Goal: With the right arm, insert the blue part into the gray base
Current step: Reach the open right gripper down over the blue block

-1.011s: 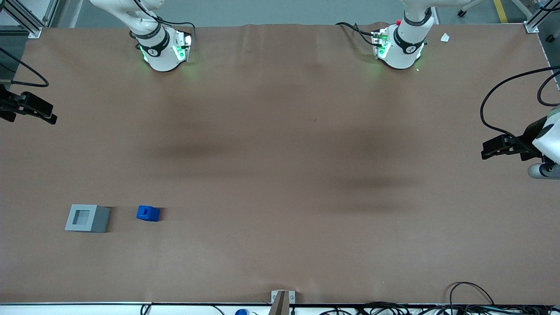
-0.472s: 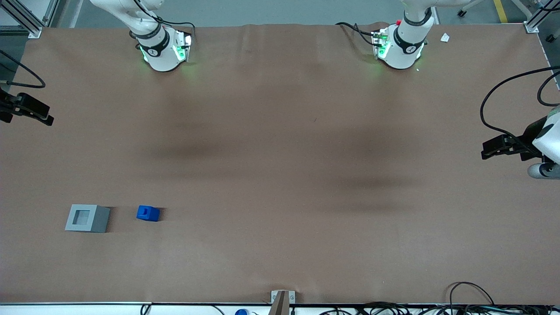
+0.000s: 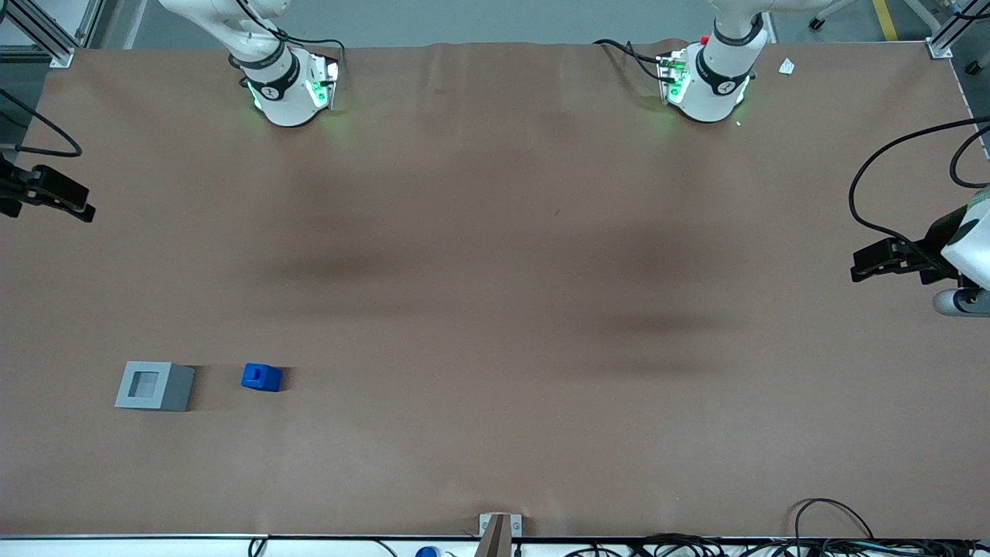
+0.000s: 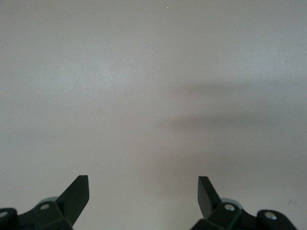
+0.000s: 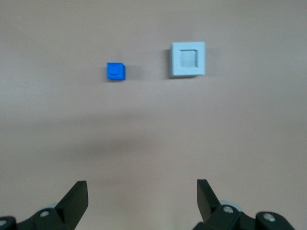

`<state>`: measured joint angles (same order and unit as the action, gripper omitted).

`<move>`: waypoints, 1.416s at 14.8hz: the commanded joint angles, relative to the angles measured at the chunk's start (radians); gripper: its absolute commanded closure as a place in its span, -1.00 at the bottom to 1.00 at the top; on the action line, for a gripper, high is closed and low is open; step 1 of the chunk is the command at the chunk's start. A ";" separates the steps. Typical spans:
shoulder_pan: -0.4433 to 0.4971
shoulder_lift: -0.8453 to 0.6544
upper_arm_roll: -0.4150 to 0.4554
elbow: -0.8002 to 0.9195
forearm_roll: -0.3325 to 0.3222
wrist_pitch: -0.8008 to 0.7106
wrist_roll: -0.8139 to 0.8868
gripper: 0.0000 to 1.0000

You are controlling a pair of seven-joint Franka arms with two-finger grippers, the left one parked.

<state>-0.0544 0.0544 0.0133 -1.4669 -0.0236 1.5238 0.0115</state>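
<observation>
End effector point(image 5: 139, 201), fingers spread and empty, hangs high above the bench point(image 3: 495, 309), well apart from the blue part point(image 3: 261, 377) waiting beside the gray base point(image 3: 154, 386) for pickup.

My right arm point(image 3: 271, 70) is glossy white with black bands at the joints; its base glows green, and black cables loop off it. My gripper point(image 5: 141, 203), at the working arm's end of the table, is matte black, with wedge-shaped fingertips point(image 5: 76, 196) set wide apart and small silver screws.
</observation>
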 commanded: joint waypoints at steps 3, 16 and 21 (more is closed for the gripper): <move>0.011 0.103 0.007 -0.026 0.050 0.137 0.013 -1.00; 0.139 0.574 -0.001 -0.016 0.033 0.576 0.180 -1.00; 0.083 0.637 -0.001 -0.015 0.047 0.659 0.206 -1.00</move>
<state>0.0463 0.6860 0.0033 -1.5008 0.0154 2.1886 0.1879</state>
